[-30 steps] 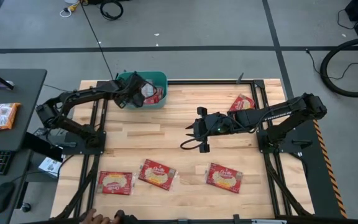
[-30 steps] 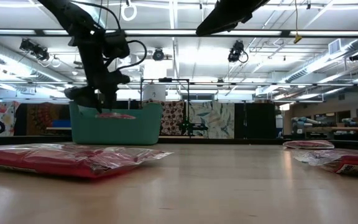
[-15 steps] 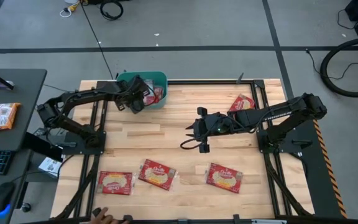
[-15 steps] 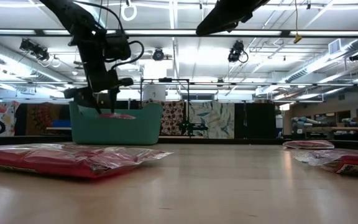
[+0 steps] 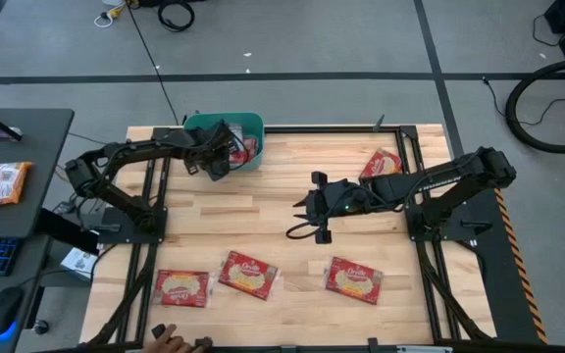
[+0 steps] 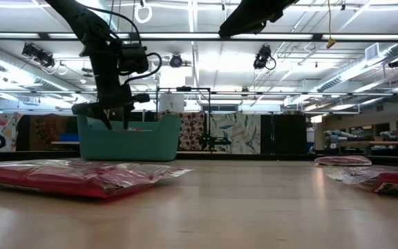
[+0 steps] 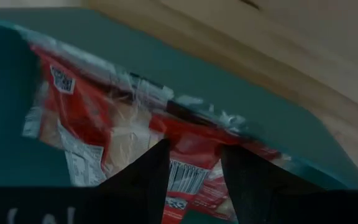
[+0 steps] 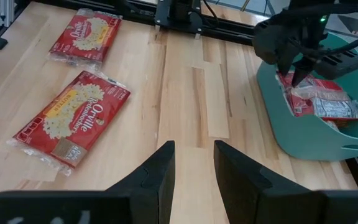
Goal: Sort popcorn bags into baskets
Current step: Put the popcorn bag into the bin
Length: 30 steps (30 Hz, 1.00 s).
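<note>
Wooden table (image 5: 263, 196): left gripper (image 5: 226, 149), fingers parted above the teal basket (image 5: 250, 125), has released; next, close on a bag inside the basket.

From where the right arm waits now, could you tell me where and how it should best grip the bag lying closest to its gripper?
Take the bag from straight above, pinching across one long edge. It lies flat on the table and apart from the others, so only its thin sealed rim offers purchase; I would approach with the right gripper open.
</note>
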### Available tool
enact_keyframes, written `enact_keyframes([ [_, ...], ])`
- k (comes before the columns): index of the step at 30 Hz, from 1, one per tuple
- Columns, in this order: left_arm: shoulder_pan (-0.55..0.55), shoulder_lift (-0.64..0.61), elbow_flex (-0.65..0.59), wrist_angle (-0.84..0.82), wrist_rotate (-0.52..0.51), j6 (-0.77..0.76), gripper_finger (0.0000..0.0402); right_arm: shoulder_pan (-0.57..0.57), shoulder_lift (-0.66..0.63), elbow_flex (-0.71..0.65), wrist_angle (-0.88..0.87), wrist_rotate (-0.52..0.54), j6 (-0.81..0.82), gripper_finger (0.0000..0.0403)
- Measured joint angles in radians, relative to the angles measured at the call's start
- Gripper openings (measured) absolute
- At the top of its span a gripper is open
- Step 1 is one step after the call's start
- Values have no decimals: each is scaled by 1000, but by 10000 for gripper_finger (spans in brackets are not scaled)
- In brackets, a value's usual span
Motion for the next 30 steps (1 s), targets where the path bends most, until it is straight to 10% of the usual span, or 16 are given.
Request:
enact_keyframes([
  [8, 48, 0, 0, -19, -13, -136, 123, 0, 0, 0, 1, 4, 6, 116],
  [21, 84, -11, 5, -57, -458, -105, 92, 0, 0, 0, 10, 5, 9, 116],
  [30, 83, -44, 198, -88, 9, -569, 82, 0, 0, 0, 17, 6, 6, 116],
])
